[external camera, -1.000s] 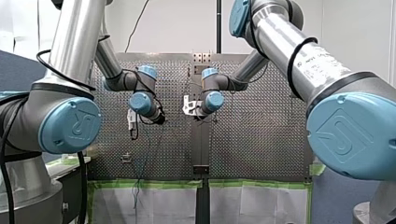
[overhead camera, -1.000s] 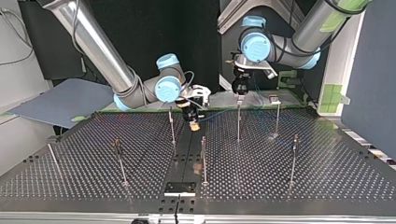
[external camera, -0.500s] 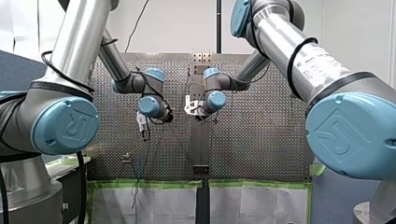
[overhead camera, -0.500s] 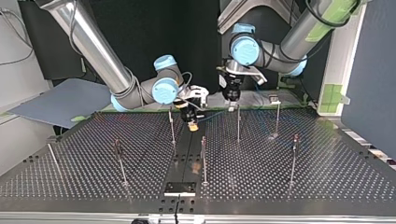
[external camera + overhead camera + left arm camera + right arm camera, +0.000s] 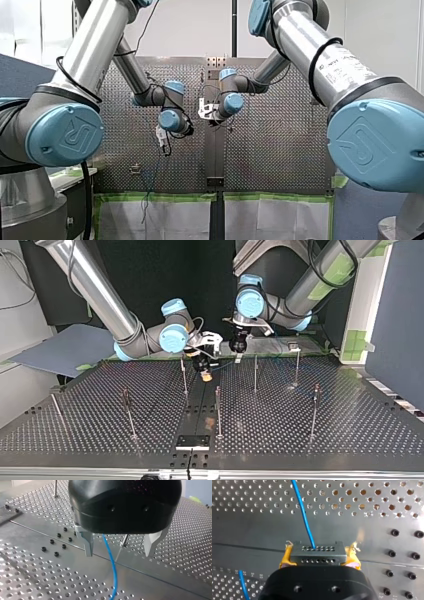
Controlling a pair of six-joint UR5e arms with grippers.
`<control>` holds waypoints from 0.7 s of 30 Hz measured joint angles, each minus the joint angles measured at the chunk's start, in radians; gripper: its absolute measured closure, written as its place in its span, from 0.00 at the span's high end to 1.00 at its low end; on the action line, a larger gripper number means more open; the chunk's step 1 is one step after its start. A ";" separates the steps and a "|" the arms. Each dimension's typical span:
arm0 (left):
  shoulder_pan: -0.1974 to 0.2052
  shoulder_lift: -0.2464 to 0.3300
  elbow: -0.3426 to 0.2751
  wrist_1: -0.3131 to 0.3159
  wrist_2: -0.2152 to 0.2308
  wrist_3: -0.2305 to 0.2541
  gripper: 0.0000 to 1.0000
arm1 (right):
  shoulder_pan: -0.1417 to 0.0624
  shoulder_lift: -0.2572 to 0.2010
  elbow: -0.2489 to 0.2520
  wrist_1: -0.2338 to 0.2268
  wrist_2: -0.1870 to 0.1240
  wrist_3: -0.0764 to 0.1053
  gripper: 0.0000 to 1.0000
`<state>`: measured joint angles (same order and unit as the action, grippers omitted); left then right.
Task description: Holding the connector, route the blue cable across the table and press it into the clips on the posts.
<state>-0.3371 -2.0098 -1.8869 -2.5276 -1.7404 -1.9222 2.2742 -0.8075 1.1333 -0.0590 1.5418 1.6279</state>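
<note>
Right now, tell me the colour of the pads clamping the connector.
Yellow pads on the grey connector; clearest in the right wrist view.

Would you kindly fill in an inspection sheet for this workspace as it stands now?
Surface: perforated table, plain strip down its middle.
Job's things: grey connector; upright posts, clips too small to judge.
Clutter: nothing seen.
Grippers: right gripper shut on the connector, yellow pads; left gripper open.
Cables: blue cable leaves the connector and passes between the left fingers, touching neither.
Surroundings: grey board beyond the table; green tape on a panel.
</note>
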 joint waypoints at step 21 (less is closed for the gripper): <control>-0.019 -0.116 0.136 -0.040 -0.017 -0.032 0.97 | -0.005 -0.006 0.000 0.003 -0.020 0.009 0.00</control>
<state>-0.3558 -2.1258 -1.7510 -2.5676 -1.7570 -1.9541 2.2690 -0.8139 1.1331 -0.0558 1.5219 1.6368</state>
